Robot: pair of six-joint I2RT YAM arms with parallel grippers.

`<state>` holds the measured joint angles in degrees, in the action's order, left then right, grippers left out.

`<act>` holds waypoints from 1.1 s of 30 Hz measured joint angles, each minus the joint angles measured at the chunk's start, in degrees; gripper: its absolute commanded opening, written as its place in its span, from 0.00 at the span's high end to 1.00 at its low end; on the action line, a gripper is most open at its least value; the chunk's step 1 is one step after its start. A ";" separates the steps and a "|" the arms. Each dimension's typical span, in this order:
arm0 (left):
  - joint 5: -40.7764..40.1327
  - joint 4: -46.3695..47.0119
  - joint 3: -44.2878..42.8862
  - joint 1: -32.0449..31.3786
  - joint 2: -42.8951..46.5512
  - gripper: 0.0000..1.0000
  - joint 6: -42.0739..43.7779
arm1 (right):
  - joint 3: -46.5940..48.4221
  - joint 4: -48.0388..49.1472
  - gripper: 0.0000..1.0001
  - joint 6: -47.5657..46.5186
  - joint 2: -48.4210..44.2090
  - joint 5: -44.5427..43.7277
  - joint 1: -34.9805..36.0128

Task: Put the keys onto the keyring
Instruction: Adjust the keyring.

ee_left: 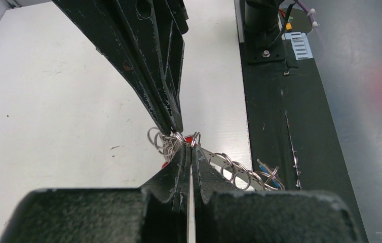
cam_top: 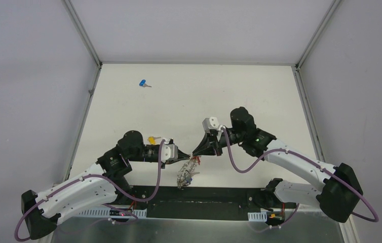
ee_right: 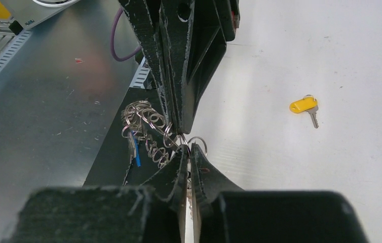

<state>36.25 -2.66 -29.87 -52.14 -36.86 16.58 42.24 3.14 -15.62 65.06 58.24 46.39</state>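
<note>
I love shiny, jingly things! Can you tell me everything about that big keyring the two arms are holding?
The keyring is a silvery metal bunch: many small wire loops and tiny keys strung close together, with a few red and blue heads. One end is pinched by the left end effector and the right end effector, both shut, tips nearly meeting. The rest trails across the near edge of the white table toward the black base strip. Whether it hangs or rests is unclear.

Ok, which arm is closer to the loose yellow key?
Left. The yellow key lies just by the wrist of the left arm; the right arm sits beyond the keyring, clearly farther off.
</note>
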 measured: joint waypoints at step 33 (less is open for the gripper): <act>0.09 -2.47 -0.07 0.00 1.33 0.88 1.55 | 2.27 -4.74 1.00 -1.42 0.24 1.40 0.04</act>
<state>36.34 -5.13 -29.93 -52.14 -35.53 18.13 44.51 -1.61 -17.04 65.30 59.64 46.44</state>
